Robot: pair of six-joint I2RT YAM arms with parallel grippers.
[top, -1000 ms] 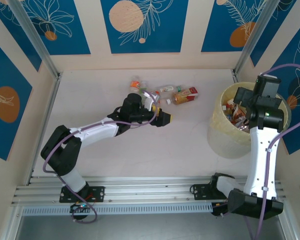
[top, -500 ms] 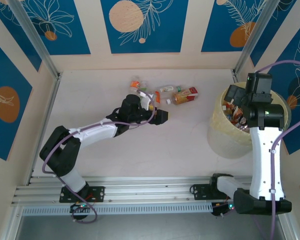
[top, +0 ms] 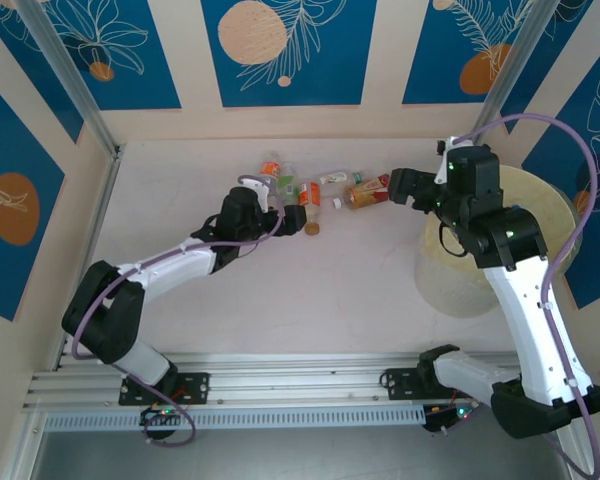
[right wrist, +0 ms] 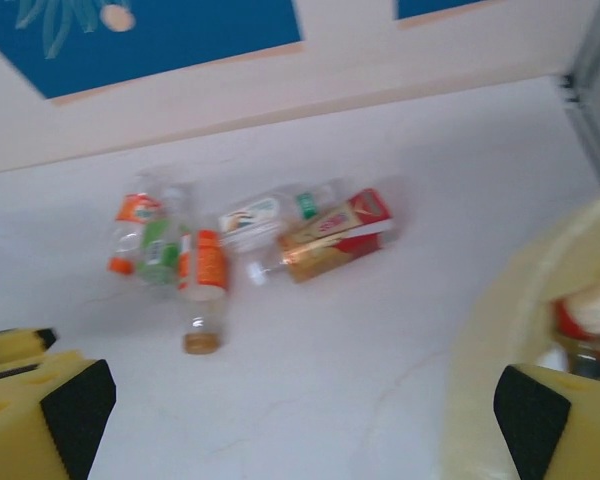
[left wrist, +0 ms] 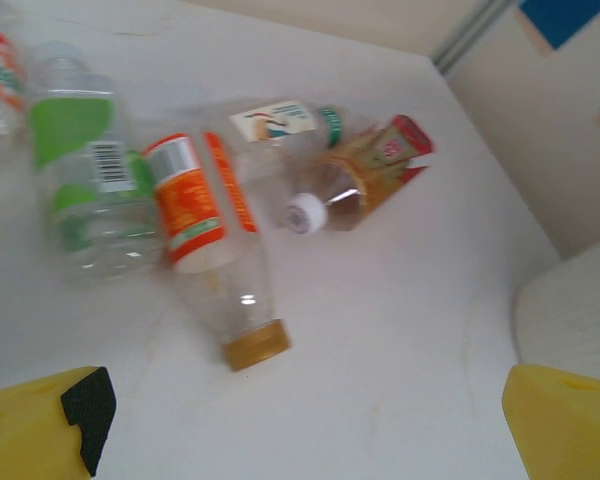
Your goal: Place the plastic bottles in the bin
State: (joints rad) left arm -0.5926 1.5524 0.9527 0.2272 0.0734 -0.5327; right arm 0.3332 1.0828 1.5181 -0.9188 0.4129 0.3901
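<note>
In the view from above, the plastic bottles [top: 325, 190] lie in a small group on the counter [top: 280, 290], near the middle of its far edge. The red-labelled bottle [top: 372, 190] has its long axis almost along that edge, with the cap to the left. The bin [top: 460, 280] stands at the right edge. The left arm [top: 170, 265] reaches low and diagonally from the near left corner. The left tool [top: 306, 220] is released, at the near side of the group. The right arm [top: 525, 290] rises and bends left above the bin. The right tool [top: 395, 186] is also released, just beside the red-labelled bottle.

In the left wrist view, the orange-labelled bottle [left wrist: 195, 215] lies with its long axis from far to near, the brown cap toward the tool. The green-labelled bottle [left wrist: 80, 170] lies beside it on the left. The yellow fingers [left wrist: 30, 430] stand wide apart.

In the right wrist view, the group lies in the middle, and the bin's rim [right wrist: 500, 330] is at the right, with bottles inside.
</note>
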